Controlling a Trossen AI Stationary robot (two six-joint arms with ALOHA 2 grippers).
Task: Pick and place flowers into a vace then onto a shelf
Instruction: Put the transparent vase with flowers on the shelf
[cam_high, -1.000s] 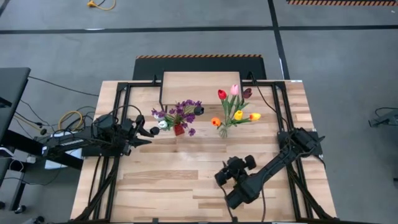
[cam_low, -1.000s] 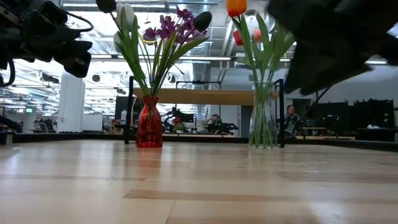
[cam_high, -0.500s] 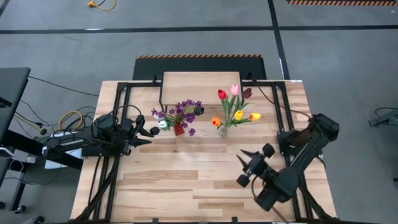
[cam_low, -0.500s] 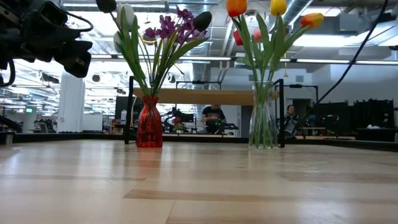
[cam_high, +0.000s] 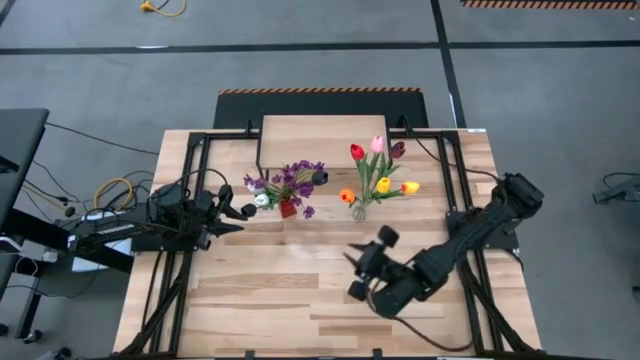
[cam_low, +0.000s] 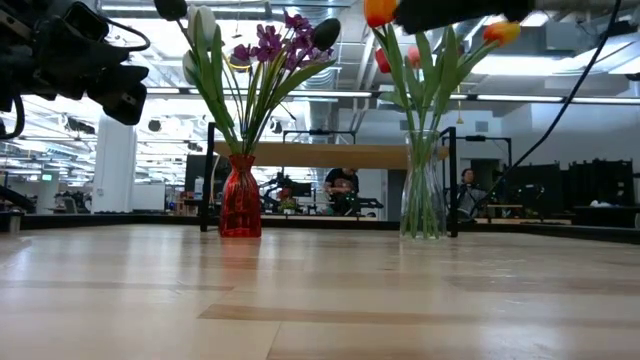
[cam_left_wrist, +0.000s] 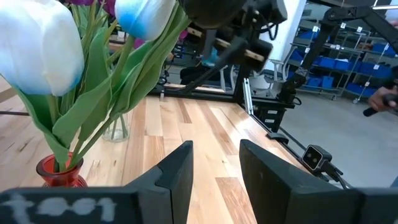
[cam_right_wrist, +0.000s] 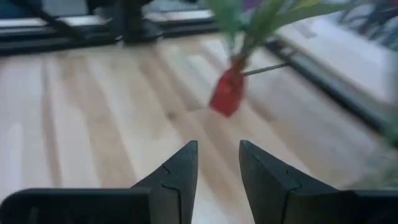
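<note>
Ahead of the right end effector (cam_right_wrist: 216, 163) stands the red vase (cam_right_wrist: 227, 92).

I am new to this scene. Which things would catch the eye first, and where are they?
Two bouquets stand mid-table before the shelf: a red vase with purple blossoms and a clear vase of bright tulips to its right. The right hand hovers empty over bare wood nearer the front; the left hand waits beside the red vase.

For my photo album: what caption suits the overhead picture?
Two robot arms flank a red vase and a clear vase of flowers, shelf behind.
</note>
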